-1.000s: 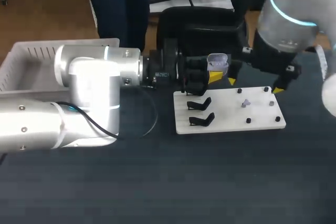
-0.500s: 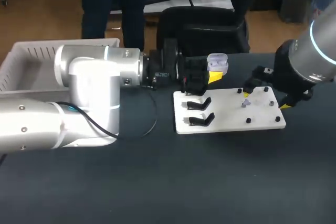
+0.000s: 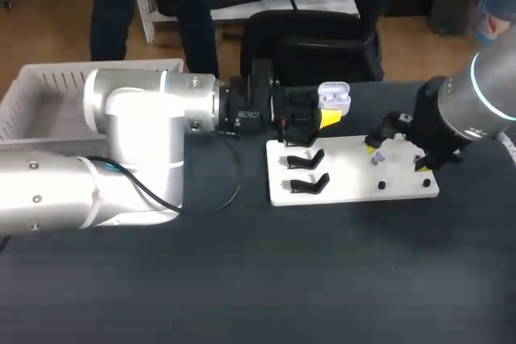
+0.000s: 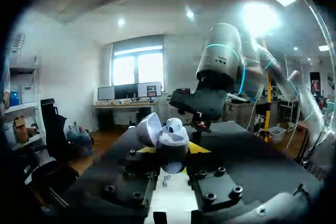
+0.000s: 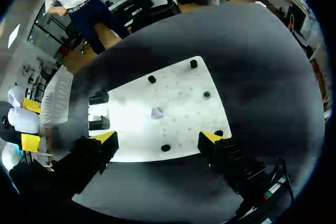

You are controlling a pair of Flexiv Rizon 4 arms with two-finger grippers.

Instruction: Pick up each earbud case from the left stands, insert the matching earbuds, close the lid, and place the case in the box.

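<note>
Glossy rounded case (image 3: 334,97) in left claw (image 3: 330,118)

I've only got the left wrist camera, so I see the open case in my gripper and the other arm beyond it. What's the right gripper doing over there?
Observer: The right gripper is open over the white board, holding nothing.
Operator: Is there an earbud near it?
Observer: Yes, one small pale earbud lies on the board just ahead of the gripper, in line with the gap between its fingers and touching neither.
Operator: Any cases on the stands?
Observer: No. In the head view the two black stands on the board's left side are bare. The only case I see is the one in the left gripper.
</note>
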